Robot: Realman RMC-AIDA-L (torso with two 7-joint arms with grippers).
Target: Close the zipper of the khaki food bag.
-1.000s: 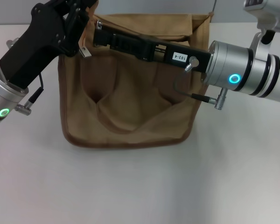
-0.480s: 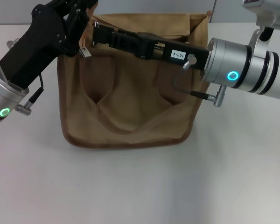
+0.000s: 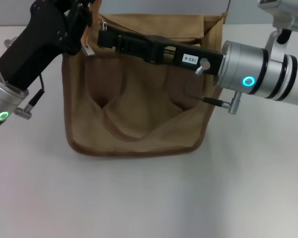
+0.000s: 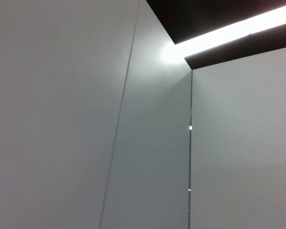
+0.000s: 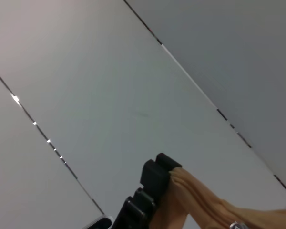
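- Zipper [image 3: 154,38] runs along the bag's top edge, under the right gripper's black body; most of its line is hidden by that arm.
- Its small silver pull tab [image 3: 104,24] shows just beyond the right gripper's tip, at the bag's top corner on the robot's left side.
- Bag [image 3: 139,109] stands on the white table [image 3: 149,198], directly below both grippers, its front face sagging in soft folds with brown piping along the lower edge.
- Right gripper [image 3: 105,37] reaches across the bag's top from the robot's right, its tip at the top corner by the pull tab. In the right wrist view, black fingers [image 5: 155,179] sit against a fold of khaki cloth [image 5: 200,202], but which gripper they belong to, and whether the right one holds anything at all, the tab included, cannot be told.
- Left gripper [image 3: 82,22] comes in from the robot's left and sits at the same top corner, just beside the right gripper's tip. Whether it is spread or pressed together cannot be told.
- A small silver piece [image 3: 86,49] hangs under the left gripper, against the bag's side edge.
- Left wrist view shows only wall panels and a lit ceiling strip, with nothing of the bag.
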